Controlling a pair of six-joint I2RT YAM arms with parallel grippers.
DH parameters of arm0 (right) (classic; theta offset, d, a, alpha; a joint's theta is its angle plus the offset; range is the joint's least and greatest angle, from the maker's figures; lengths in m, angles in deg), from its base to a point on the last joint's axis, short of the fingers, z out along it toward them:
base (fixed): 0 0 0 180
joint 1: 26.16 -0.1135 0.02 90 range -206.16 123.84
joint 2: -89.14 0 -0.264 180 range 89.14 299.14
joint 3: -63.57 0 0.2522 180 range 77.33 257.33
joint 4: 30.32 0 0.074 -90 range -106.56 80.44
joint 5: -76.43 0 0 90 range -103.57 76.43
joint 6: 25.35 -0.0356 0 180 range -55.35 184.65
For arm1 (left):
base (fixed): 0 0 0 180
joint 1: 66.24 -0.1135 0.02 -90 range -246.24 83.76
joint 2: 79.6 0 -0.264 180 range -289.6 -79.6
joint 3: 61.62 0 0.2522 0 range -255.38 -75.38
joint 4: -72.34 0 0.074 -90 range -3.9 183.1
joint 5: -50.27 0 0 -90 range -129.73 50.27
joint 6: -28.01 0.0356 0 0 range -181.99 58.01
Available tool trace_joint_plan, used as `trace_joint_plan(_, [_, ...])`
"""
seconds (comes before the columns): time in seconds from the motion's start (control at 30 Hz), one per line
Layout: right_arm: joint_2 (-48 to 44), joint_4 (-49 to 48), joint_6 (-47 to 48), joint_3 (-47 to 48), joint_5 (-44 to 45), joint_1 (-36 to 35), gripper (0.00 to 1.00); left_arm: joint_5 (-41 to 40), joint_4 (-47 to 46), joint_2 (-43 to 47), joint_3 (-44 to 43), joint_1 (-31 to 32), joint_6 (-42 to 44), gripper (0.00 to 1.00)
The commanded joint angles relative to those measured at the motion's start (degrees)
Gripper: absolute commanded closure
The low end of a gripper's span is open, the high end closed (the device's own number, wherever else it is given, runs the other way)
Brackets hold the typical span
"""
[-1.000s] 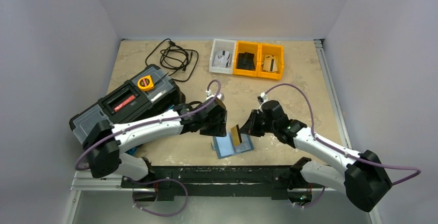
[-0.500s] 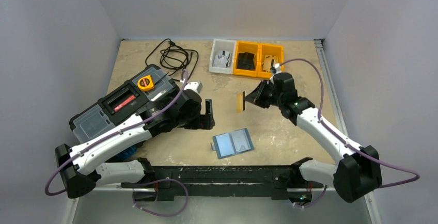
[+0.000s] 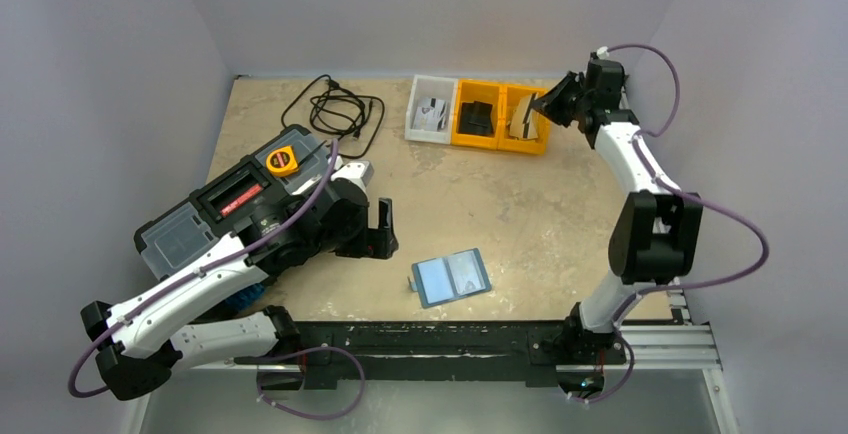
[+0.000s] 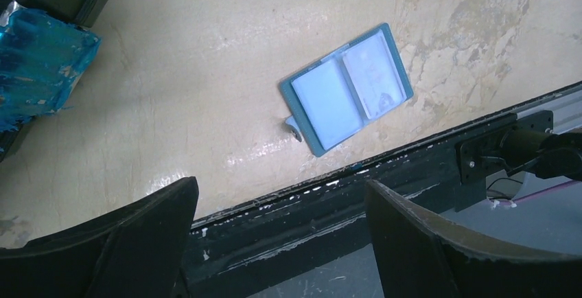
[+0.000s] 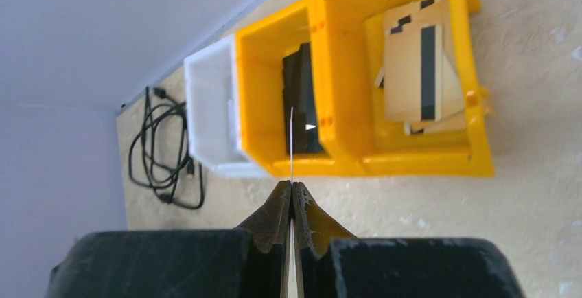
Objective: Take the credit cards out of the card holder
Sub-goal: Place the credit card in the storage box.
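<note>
The card holder (image 3: pixel 451 277) lies open and flat near the table's front edge, light blue inside; it also shows in the left wrist view (image 4: pixel 346 88), with a pale card in its right pocket (image 4: pixel 374 77). My left gripper (image 3: pixel 381 229) is open and empty, left of the holder and apart from it (image 4: pixel 281 185). My right gripper (image 3: pixel 543 107) is shut on a thin credit card, seen edge-on (image 5: pixel 291 136), held above the yellow bins at the far side. Tan cards (image 5: pixel 418 71) lie in the right yellow bin and a black card (image 5: pixel 302 99) in the middle one.
A white bin (image 3: pixel 430 109) and two yellow bins (image 3: pixel 463 138) stand in a row at the back. A black toolbox (image 3: pixel 200 219) with a yellow tape measure (image 3: pixel 282 161) fills the left. A black cable (image 3: pixel 335 109) lies at the back left. A crumpled blue wrapper (image 4: pixel 34 71) sits by the toolbox.
My right arm has swung from beside the holder to the far bins, carrying the card. My left arm has drawn back from the holder toward the toolbox, open.
</note>
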Motion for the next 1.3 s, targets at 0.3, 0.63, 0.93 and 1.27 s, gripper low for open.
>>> trace_joint_plan(0.3, [26.0, 7.6, 5.5, 27.9, 3.2, 3.3, 1.0, -0.5, 1.0, 0.8, -1.5, -0.7, 1.4, 0.09])
trace_joint_plan(0.63, [33.2, 11.4, 6.8, 33.6, 2.7, 3.1, 0.99, 1.1, -1.1, -1.6, -1.3, -0.9, 1.2, 0.09])
trace_joint_plan(0.93, [29.4, 15.4, 7.8, 33.9, 5.6, 1.6, 0.68, 3.7, -6.0, -4.7, 1.3, -0.9, 0.9, 0.07])
trace_joint_plan(1.27, [19.1, 21.4, 7.9, 28.0, 13.2, 0.1, 0.47, 6.3, -10.9, -14.7, -0.4, 0.4, 2.6, 0.11])
